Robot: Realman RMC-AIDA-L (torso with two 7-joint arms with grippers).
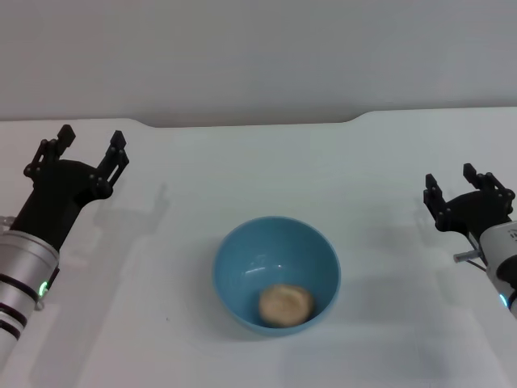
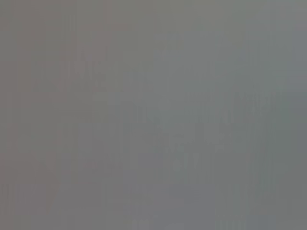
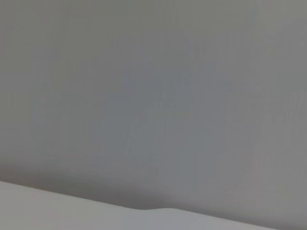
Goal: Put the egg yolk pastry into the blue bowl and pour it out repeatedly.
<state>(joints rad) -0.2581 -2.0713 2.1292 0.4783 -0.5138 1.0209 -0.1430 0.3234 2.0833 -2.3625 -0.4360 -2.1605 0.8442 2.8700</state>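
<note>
The blue bowl (image 1: 276,272) stands upright on the white table near the front centre in the head view. Inside it, low on the near side, lies the egg yolk pastry (image 1: 285,305), a small pale tan ball. My left gripper (image 1: 87,149) hovers far to the left of the bowl, open, with nothing between its fingers. At the right edge my right gripper (image 1: 459,184) also stands open and empty, well away from the bowl. Neither wrist view shows the bowl or the pastry.
The white table (image 1: 178,242) has a far edge with a step near the upper middle, against a grey wall. The right wrist view shows that wall and a strip of table edge (image 3: 144,215); the left wrist view shows only plain grey.
</note>
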